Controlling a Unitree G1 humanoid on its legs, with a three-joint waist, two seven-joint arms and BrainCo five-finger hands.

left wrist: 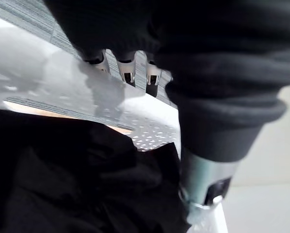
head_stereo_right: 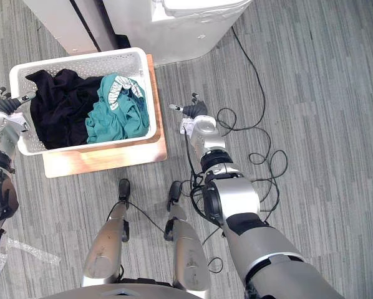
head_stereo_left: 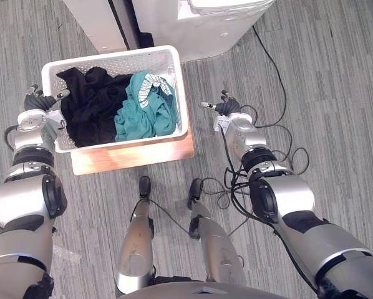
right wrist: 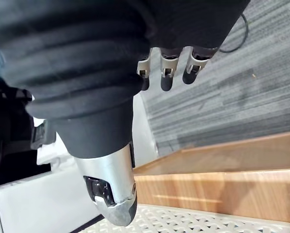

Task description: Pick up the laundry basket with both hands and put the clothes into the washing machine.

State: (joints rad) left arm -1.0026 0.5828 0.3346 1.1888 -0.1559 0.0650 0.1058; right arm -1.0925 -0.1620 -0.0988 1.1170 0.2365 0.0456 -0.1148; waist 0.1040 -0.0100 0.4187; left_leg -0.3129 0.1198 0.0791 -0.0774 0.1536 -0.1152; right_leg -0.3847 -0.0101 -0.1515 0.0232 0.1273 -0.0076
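Observation:
A white perforated laundry basket [head_stereo_left: 111, 57] sits on a low wooden platform [head_stereo_left: 136, 154]. It holds a black garment [head_stereo_left: 90, 103] and a teal one [head_stereo_left: 146, 109]. My left hand [head_stereo_left: 38, 99] is at the basket's left rim. In the left wrist view its straight fingers [left wrist: 126, 72] run outside the wall [left wrist: 62, 92] and the thumb [left wrist: 203, 194] is over the black cloth, so it is open. My right hand [head_stereo_left: 227, 107] hovers over the floor a short gap right of the basket, with its fingers [right wrist: 167, 73] straight and holding nothing.
The white washing machine [head_stereo_left: 217, 22] stands just behind the basket, with a white cabinet [head_stereo_left: 93, 22] to its left. Grey striped floor [head_stereo_left: 324, 93] stretches away to the right.

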